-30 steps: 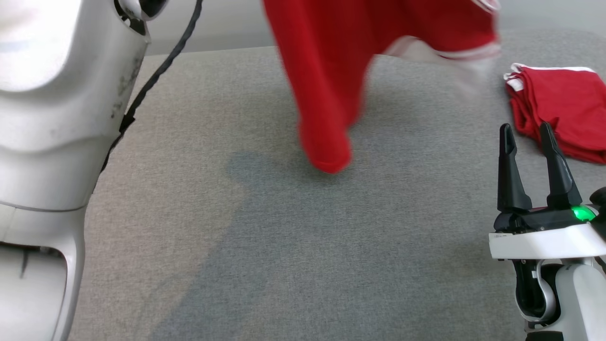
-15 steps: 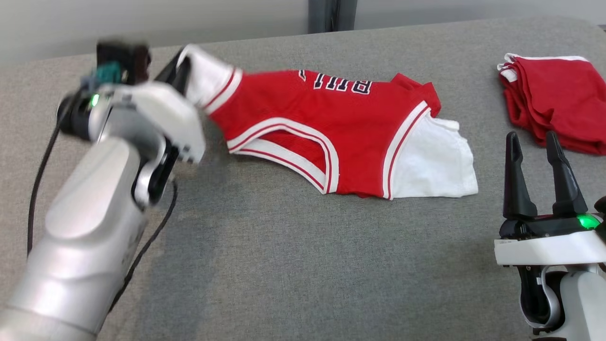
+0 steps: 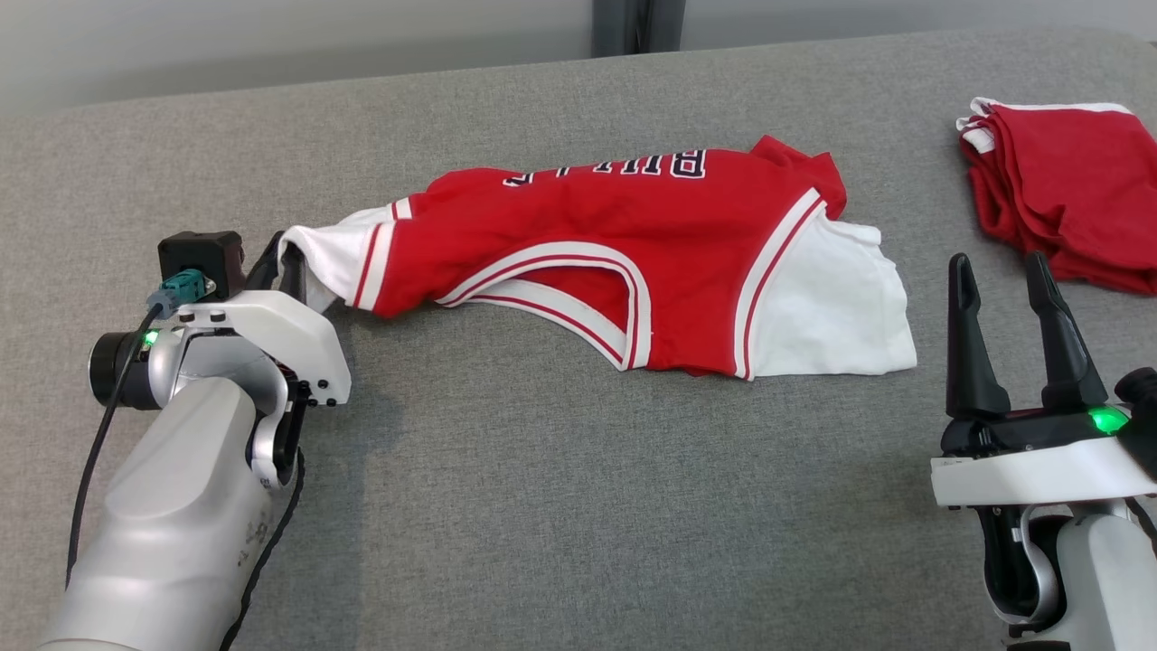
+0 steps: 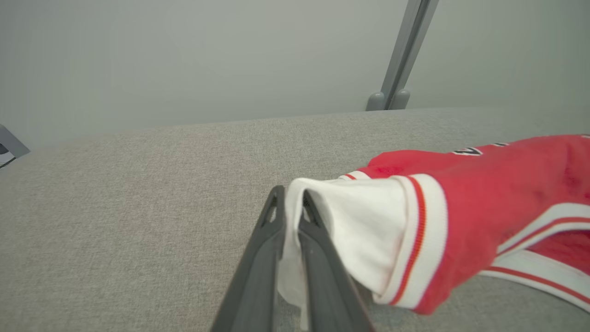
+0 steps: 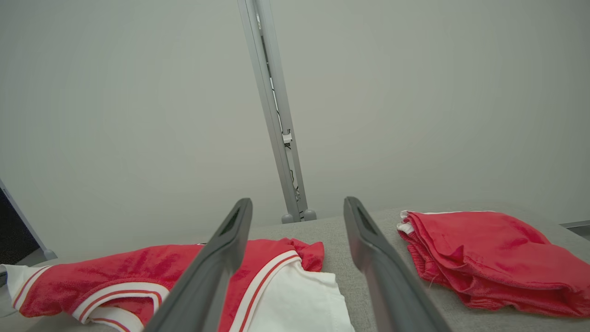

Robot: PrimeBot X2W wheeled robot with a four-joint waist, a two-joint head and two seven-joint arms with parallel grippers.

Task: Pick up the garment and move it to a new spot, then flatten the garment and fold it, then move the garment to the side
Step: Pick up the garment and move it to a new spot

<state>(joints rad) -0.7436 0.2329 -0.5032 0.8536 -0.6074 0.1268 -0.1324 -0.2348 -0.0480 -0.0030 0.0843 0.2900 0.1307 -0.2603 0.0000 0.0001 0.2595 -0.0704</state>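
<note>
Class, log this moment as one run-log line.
left gripper: starting to open on jersey sleeve | right gripper: open, empty | jersey: lying on grey surface, unfolded

A garment [image 3: 633, 244] lies spread across the middle of a padded table [image 3: 542, 506]. Its body is flat on the surface, and its left end is raised and still between the fingers of the left gripper [image 3: 282, 253] at the table's left side. A folded pile of clothes [image 3: 1067, 181] rests at the far right, apart from the garment, while the right gripper [image 3: 997, 262] sits in front of that pile and to the right of the garment, fingers spread and clear of both. A post [image 3: 637, 23] stands behind the table's far edge, behind the garment's middle.
</note>
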